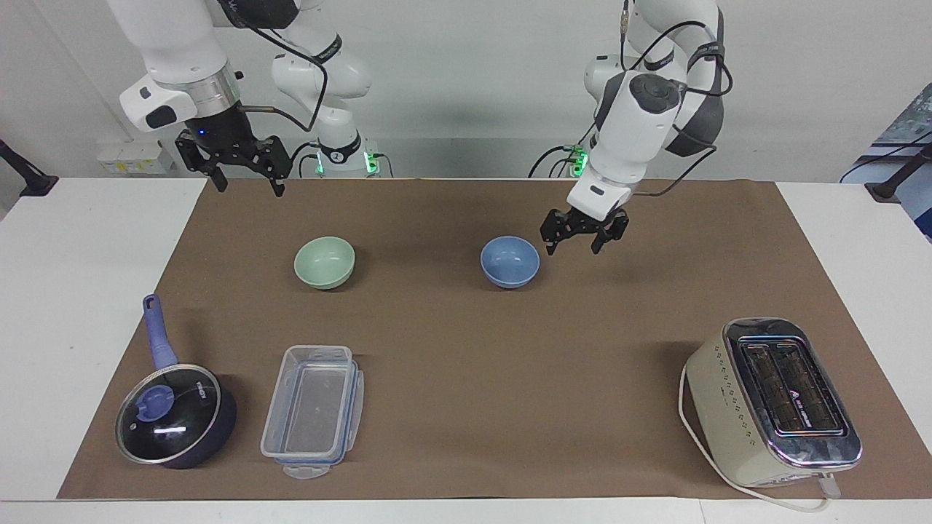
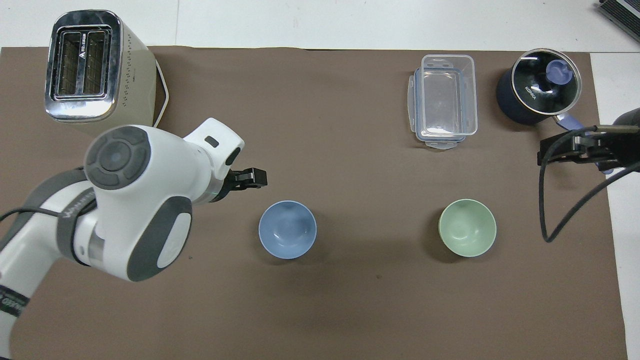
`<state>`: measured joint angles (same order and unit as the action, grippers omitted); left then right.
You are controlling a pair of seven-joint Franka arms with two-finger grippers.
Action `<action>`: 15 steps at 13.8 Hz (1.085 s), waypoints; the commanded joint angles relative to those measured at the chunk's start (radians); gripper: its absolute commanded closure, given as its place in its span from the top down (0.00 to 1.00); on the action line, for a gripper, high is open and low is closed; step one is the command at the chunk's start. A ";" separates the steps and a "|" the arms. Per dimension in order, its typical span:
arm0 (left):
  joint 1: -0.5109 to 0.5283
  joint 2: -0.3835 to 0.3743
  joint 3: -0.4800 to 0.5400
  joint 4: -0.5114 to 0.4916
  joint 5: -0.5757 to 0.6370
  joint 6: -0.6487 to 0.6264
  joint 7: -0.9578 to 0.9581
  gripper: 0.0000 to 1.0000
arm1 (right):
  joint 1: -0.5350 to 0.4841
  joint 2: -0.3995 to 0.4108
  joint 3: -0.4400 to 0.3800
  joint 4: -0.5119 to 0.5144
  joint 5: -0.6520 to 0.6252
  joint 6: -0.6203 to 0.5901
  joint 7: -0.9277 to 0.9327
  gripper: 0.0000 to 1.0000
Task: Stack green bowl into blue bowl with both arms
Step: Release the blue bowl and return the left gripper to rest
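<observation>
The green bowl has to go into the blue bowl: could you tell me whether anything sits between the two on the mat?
Nothing visible does. The green bowl and the blue bowl stand apart, with only bare brown mat between them.

A white table is seen, most of its top covered by a brown mat that reaches nearly to the table's edges, with bare white strips left at both ends. A plain pale wall is seen along the table's edge by the robots. A white socket block is mounted low on that wall, toward the right arm's end. Soft shadows are cast on the mat by even light from above.
</observation>
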<state>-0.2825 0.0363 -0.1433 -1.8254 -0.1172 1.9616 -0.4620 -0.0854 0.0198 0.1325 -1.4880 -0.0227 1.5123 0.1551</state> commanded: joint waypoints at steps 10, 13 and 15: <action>0.322 -0.015 0.001 0.193 0.077 -0.247 0.443 1.00 | -0.011 -0.083 -0.002 -0.231 0.021 0.141 -0.023 1.00; 0.368 -0.022 0.005 0.183 0.077 -0.280 0.503 1.00 | -0.010 -0.116 -0.002 -0.407 0.023 0.280 -0.022 1.00; 0.374 -0.022 0.007 0.192 0.079 -0.294 0.510 1.00 | -0.010 -0.144 -0.002 -0.544 0.023 0.395 -0.022 1.00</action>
<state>0.0811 0.0245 -0.1275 -1.6452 -0.0521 1.7058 0.0312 -0.0854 -0.0487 0.1325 -1.8690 -0.0222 1.8061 0.1551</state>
